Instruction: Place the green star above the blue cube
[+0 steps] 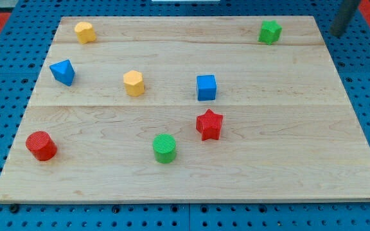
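Observation:
The green star sits near the board's top right corner. The blue cube stands near the middle of the board, down and to the left of the star. My rod enters at the view's top right and its tip is off the board's right edge, to the right of the green star and well apart from it.
A red star lies just below the blue cube. A green cylinder, a red cylinder, a blue triangular block, and two yellow blocks are on the wooden board.

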Motion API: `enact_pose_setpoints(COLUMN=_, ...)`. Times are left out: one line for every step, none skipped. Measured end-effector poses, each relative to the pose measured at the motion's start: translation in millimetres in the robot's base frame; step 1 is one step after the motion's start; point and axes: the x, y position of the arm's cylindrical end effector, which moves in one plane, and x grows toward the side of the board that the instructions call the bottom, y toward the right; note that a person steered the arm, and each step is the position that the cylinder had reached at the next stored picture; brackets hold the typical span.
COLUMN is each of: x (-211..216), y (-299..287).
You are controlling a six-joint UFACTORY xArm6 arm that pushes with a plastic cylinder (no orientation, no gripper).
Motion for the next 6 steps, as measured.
enact_pose_setpoints(x=-0.9, y=-65.1)
enact_pose_setpoints(x=7.4, y=-159.7)
enact_pose_setpoints(x=30.9, y=-234.6)
enact_pose_setpoints(x=49.4, y=-222.4)
enact_pose_setpoints(x=51.4, y=-213.9)
enact_pose_setpoints(x=51.5, y=-149.7)
